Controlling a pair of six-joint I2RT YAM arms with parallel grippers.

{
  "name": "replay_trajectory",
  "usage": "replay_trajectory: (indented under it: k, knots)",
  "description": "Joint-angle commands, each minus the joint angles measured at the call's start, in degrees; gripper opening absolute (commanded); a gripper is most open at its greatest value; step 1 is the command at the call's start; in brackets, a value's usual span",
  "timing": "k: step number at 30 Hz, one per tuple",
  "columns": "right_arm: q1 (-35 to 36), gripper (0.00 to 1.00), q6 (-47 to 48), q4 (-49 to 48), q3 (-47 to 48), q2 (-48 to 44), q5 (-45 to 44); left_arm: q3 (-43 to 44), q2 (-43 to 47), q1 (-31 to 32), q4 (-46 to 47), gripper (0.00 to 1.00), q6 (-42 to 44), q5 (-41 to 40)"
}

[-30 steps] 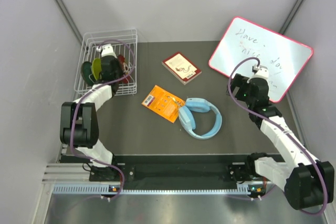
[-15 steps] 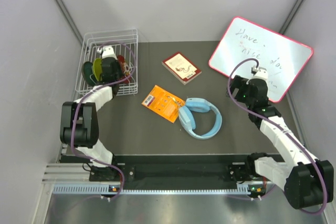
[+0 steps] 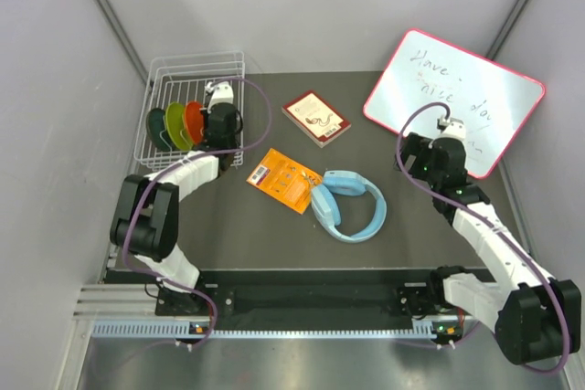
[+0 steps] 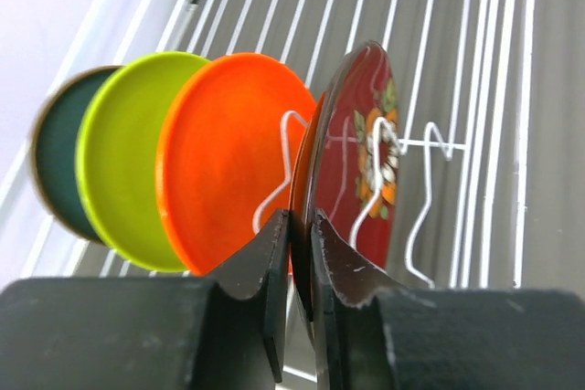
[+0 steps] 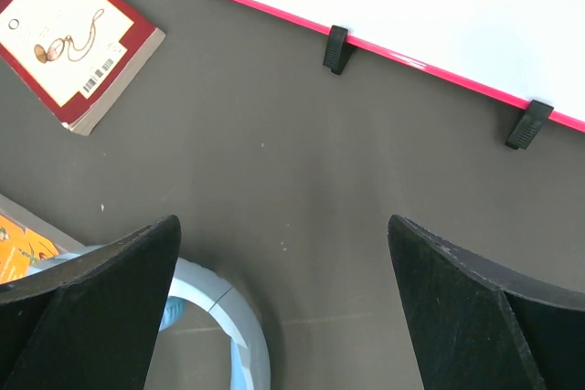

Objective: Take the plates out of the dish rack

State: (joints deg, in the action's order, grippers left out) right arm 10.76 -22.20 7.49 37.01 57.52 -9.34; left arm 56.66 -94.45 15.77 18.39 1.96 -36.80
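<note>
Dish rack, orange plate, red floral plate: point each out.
dish rack (image 3: 196, 57), top external view, far rim wire.
orange plate (image 4: 228, 157), left wrist view, face centre.
red floral plate (image 4: 373, 163), left wrist view, flower pattern.

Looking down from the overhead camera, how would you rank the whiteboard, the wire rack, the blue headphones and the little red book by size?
Largest to smallest in the top view:
1. whiteboard
2. dish rack
3. headphones
4. book
The whiteboard and the rack are fairly close. The headphones cover more area than the book only by their outline.
</note>
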Motion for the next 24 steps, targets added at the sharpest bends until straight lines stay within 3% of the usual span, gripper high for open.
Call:
replay_trajectory:
  k: [1,13,24]
  knots:
    - [0.4,0.96,-0.1,0.1,0.2,-2.2,-0.1,1.6,5.7,0.9,4.2,0.00,2.7,-4.5]
    - [0.4,0.96,-0.6,1.1,1.0,-3.6,1.0,2.3,9.3,1.0,2.4,0.00,4.3,-8.7]
    - [0.5,0.96,-1.4,1.8,2.9,-3.6,6.5,8.7,19.7,1.3,-13.8,0.00,-2.7,-0.5]
